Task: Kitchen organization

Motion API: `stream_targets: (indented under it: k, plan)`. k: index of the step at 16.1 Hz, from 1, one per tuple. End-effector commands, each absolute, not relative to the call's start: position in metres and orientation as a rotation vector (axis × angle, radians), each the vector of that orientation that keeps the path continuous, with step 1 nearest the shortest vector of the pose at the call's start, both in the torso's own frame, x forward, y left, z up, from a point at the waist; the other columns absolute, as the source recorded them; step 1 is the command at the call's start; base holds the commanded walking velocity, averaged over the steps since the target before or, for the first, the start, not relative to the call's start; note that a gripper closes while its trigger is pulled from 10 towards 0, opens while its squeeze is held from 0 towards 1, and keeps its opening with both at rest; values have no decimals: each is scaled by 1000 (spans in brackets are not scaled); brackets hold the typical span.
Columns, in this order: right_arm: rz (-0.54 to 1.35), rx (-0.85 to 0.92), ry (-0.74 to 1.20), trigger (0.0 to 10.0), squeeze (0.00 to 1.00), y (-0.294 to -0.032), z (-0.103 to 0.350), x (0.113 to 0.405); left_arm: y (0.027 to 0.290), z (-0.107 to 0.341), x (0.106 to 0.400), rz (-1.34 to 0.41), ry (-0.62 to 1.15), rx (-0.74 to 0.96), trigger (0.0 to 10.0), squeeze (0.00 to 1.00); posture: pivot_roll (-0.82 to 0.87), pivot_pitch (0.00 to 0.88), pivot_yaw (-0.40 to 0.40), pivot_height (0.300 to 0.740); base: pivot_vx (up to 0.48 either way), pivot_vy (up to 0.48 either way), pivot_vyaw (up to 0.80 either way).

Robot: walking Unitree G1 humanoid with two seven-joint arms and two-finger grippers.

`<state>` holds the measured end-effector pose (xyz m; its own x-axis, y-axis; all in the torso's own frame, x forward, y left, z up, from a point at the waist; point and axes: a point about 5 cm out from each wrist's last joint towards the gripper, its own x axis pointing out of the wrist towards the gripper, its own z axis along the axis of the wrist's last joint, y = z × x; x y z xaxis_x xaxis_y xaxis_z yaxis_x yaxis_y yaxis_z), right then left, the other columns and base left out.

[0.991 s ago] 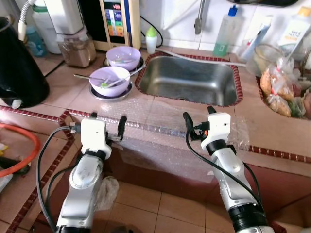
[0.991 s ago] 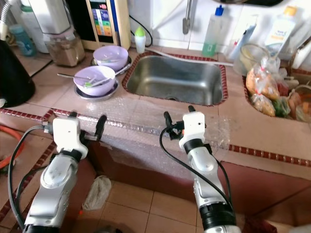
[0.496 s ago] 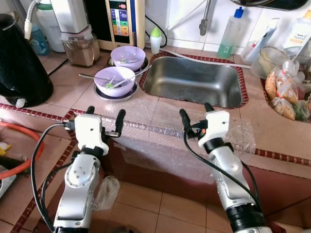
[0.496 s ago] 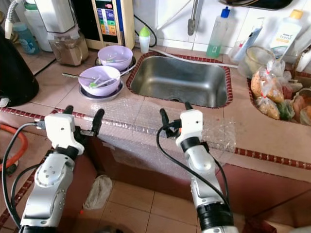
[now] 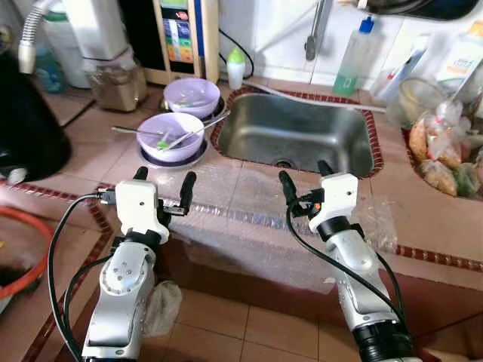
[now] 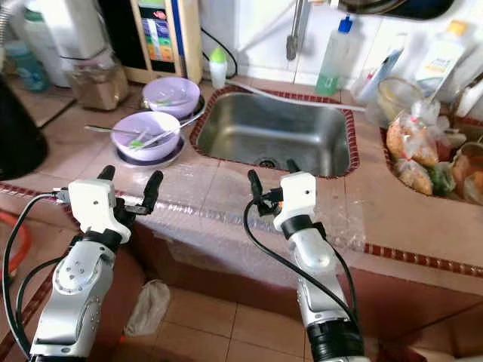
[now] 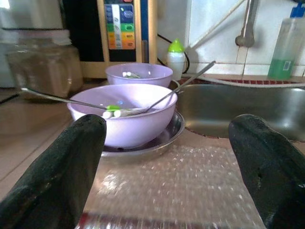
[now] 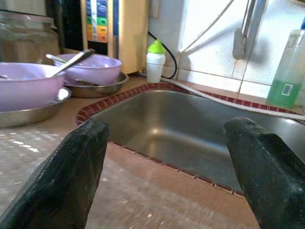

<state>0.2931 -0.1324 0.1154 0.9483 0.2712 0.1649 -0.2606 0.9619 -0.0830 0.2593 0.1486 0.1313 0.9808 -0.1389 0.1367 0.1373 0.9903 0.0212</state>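
We see both arms raised over the front edge of a tiled counter (image 5: 83,147), where a sheet of bubble wrap (image 5: 249,219) lies draped over the edge beneath them. The left pincer (image 5: 164,179) hovers above the left part of the sheet, its two black fingers (image 7: 71,162) spread wide with nothing between them. Just ahead of it sits a purple bowl (image 5: 171,136) on a metal plate (image 7: 164,140), with spoons (image 5: 139,132) and green-tipped utensils resting inside; a second purple bowl (image 5: 192,96) on its own plate stands right behind the first. Further back and to the left of this pincer stands a jar of brown grains (image 5: 115,84), and a dark round appliance (image 5: 23,128) is well off to its left.

The right pincer (image 5: 306,172) is likewise released, fingers (image 8: 81,176) apart and empty, poised above the wrap at the near rim of the steel sink (image 5: 302,136). Beyond the sink, straight ahead of this pincer, we make out a tap (image 5: 313,34) and a clear bottle of green liquid (image 5: 351,53); a small bottle with a green cap (image 5: 236,66) stands off to the left at the wall. To its right, bags of food (image 5: 438,147) are heaped on the counter.
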Motion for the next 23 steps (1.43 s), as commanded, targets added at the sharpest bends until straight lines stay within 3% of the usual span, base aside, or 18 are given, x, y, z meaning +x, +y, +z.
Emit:
stream_targets:
  k: [1,6,14,16,23]
  plan:
    - [269,-73,-182,10000,0,-135,119,294,146,138,260,-155,-158,10,10000,0,24,0,4,740,401,0,0]
    - [290,-89,-186,10000,0,-132,118,291,143,140,258,-157,-167,33,10000,0,27,0,3,740,362,0,0]
    - [325,-104,-184,10000,0,-127,118,293,155,160,253,-43,-280,133,10000,0,49,0,-16,740,0,0,0]
    - [333,-108,-186,10000,0,-124,117,293,156,160,253,-35,-276,132,10000,0,49,0,-16,740,0,0,788]
    - [325,-83,-165,10000,0,-125,112,289,150,133,247,-172,-163,58,10000,0,47,0,-9,740,0,0,73]
